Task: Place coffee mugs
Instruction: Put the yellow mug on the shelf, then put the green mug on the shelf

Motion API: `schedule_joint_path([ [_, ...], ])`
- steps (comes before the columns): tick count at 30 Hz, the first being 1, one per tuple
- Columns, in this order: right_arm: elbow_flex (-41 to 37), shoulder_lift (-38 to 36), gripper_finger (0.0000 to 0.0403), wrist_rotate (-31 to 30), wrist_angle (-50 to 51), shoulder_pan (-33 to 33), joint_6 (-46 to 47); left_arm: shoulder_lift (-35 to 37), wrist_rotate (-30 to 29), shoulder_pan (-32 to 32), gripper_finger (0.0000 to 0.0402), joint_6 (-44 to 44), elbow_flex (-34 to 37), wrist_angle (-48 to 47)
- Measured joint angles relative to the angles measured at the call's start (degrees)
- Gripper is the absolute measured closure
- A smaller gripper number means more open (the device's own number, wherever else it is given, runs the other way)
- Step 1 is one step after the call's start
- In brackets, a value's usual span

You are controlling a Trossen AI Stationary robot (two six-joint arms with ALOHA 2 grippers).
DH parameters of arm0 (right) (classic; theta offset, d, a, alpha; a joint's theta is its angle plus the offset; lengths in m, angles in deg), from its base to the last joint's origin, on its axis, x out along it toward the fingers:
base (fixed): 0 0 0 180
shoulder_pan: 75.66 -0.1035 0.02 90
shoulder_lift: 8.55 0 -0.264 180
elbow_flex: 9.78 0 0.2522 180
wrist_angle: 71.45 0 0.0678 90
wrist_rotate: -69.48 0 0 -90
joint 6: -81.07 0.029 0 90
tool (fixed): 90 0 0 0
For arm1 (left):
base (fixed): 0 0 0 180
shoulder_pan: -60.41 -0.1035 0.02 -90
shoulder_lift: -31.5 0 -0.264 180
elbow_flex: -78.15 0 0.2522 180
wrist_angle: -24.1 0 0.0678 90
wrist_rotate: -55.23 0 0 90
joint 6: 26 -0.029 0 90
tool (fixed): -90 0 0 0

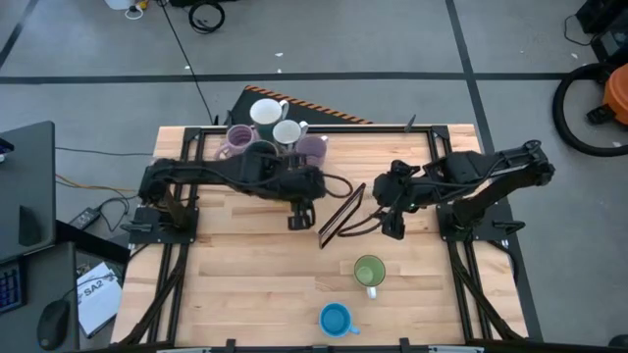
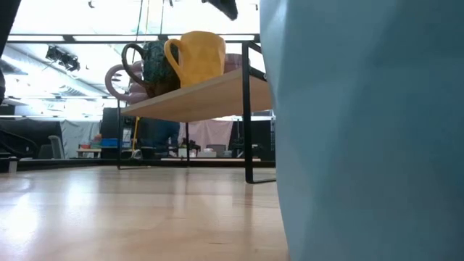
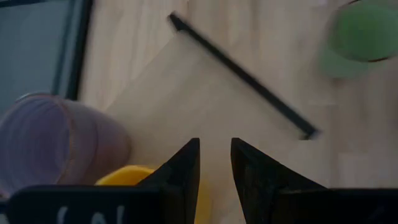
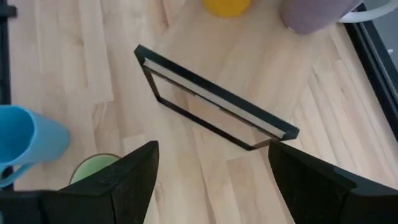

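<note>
Several coffee mugs stand on a raised wooden shelf (image 2: 196,98) at the table's far middle: two white ones (image 1: 266,112), lilac ones (image 1: 238,137), a yellow-orange one (image 2: 197,56) and a dark one (image 2: 154,67). A green mug (image 1: 369,272) and a blue mug (image 1: 336,319) stand upright on the table nearer the front. My left gripper (image 3: 215,168) hovers above the shelf's near end beside the yellow mug (image 3: 124,176) and a lilac mug (image 3: 56,140), its fingers slightly apart with nothing between them. My right gripper (image 4: 211,174) hangs wide open above the table right of the shelf, holding nothing.
The shelf's black end frame (image 1: 340,216) stands between the two grippers. In the low view the blue mug (image 2: 362,130) fills the right half. Bare tabletop (image 1: 245,284) lies at the front left. Black frame rails (image 1: 167,284) run along the table's left and right sides.
</note>
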Motion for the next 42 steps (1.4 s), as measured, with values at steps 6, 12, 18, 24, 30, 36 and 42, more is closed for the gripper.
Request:
schedule_joint_path([
  [6,0.0,-1.8,0.0094,-3.1,-0.2,-0.6,1.8,-4.2,-9.6,1.4,0.0303,0.5,0.0,-1.6],
  [12,0.0,-2.0,0.0094,-3.1,-0.2,-0.6,2.0,-6.0,-9.7,1.5,0.0301,-1.1,0.0,-7.1],
  [18,0.0,-2.0,0.0094,-3.1,-0.6,-0.6,2.2,-6.0,-10.2,1.4,0.0301,-3.0,0.0,-8.3],
  [24,0.0,-2.0,0.0094,-0.8,0.0,-0.6,2.1,-6.0,-9.4,2.5,0.0301,-0.8,-2.1,-4.8],
  [30,0.0,-1.2,0.0094,3.5,0.6,-1.8,1.9,-5.8,-9.0,4.9,0.0305,5.9,-7.7,-0.8],
  [36,0.0,-1.2,0.0094,3.4,1.4,-4.6,3.2,-5.8,-7.0,8.4,0.0314,11.2,-5.8,-0.5],
  [42,-1.7,-1.2,0.0094,3.8,0.7,-8.0,5.7,-6.0,-7.8,12.7,0.0325,14.8,-0.6,1.8],
])
